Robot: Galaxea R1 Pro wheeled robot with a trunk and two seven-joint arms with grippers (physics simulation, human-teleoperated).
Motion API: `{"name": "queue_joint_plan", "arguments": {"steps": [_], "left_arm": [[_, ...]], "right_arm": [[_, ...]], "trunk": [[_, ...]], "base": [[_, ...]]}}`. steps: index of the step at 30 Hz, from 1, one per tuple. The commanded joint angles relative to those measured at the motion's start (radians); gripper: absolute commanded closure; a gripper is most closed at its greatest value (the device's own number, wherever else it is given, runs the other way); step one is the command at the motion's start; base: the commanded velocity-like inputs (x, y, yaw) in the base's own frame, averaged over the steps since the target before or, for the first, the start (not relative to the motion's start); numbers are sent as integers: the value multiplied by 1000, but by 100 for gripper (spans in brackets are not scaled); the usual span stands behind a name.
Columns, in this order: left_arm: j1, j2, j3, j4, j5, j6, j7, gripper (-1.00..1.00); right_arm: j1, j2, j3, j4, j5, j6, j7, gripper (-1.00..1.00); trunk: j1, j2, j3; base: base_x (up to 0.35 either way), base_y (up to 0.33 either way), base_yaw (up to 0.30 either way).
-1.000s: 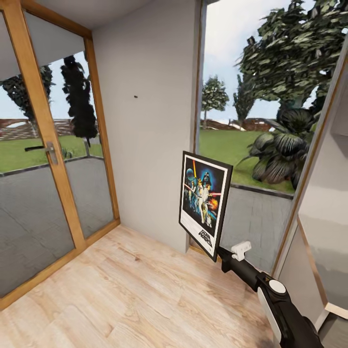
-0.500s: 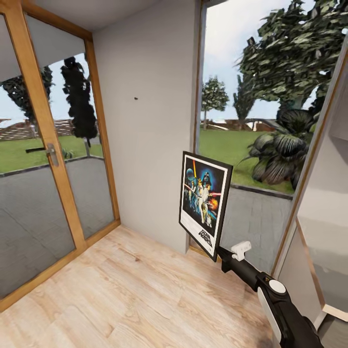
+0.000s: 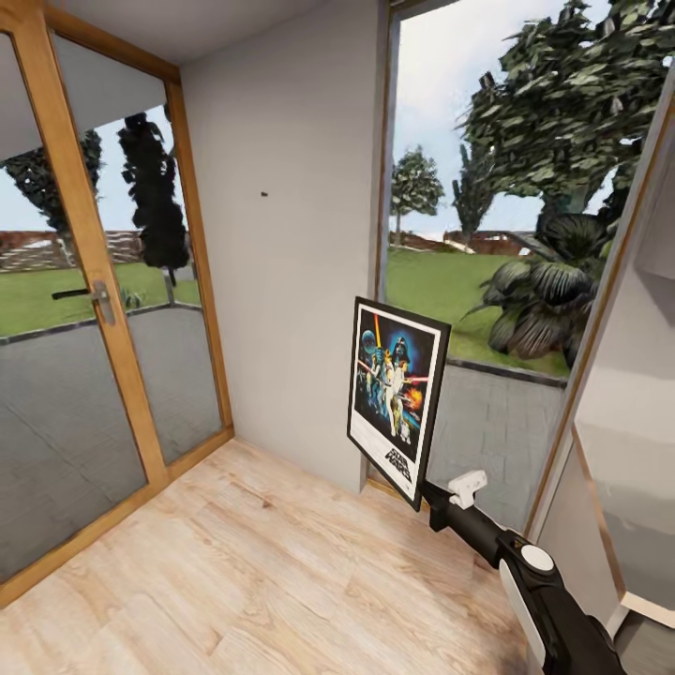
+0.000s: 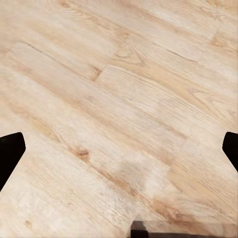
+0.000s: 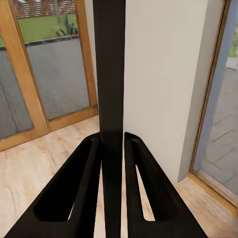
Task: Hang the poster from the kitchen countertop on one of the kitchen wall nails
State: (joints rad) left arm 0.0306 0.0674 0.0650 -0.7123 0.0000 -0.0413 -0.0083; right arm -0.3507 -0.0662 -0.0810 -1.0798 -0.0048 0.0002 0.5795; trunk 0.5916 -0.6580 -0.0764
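Note:
The poster, black-framed with dark blue artwork, hangs upright in the air in front of the light-grey wall. My right gripper is shut on its lower right corner. In the right wrist view the poster is edge-on, a dark vertical strip pinched between the two black fingers of the right gripper. A wall nail shows as a black speck high on the wall, up and left of the poster. My left gripper hangs open over the wooden floor, holding nothing.
A wood-framed glass door with a handle stands at the left. A tall window onto the garden is right of the wall. A pale panel rises at the far right. Light wooden floor lies below.
The head view has drifted a little, so the nail and the garden sit slightly differently. The poster and right arm keep the same pose.

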Motion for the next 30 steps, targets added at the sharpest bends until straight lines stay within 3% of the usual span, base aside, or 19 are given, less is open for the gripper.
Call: {"name": "queue_joint_plan", "arguments": {"steps": [1,30], "left_arm": [[0,0,1,-1,0,-2,-1,-100],[0,0,1,-1,0,-2,-1,-100]], "right_arm": [[-1,0,-2,1,-3,0,8,100],[-1,0,-2,3,-3,-2,8,100]], "trunk": [[-4,6,2],[-115,209,93]], "base": [[0,0,0],[0,0,0]]}}
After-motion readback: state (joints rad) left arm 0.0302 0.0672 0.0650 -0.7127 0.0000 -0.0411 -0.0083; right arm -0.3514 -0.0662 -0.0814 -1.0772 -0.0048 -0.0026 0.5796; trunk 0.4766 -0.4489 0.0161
